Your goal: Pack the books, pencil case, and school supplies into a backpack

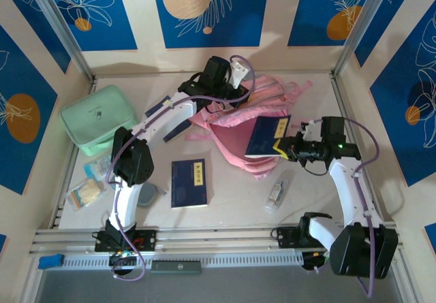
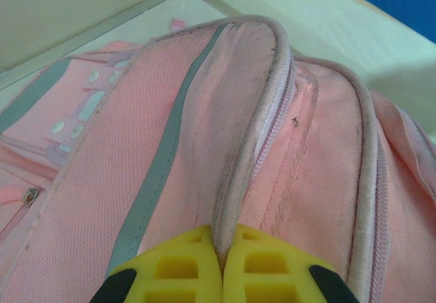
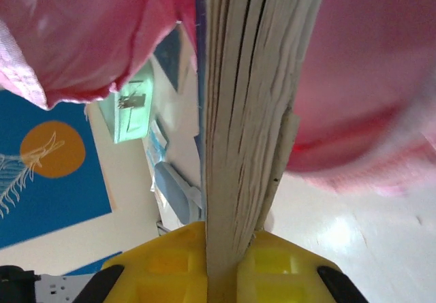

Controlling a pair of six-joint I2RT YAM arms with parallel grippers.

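Right gripper [image 3: 221, 240] clamps one book [image 3: 245, 99]; left gripper [image 2: 223, 248] pinches backpack [image 2: 170, 133] rim; two other books [image 1: 189, 182] [image 1: 176, 131] on table [image 1: 231, 197].

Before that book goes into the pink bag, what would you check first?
1. Left end effector shut on the backpack rim, holding it open: ok.
2. Right end effector shut on the book: ok.
3. Book's edge lined up with the opening: ok.
4. Room inside the pocket: cannot tell.
5. Second book, pencil case and clear bottle packed: not ok, they lie on the table.
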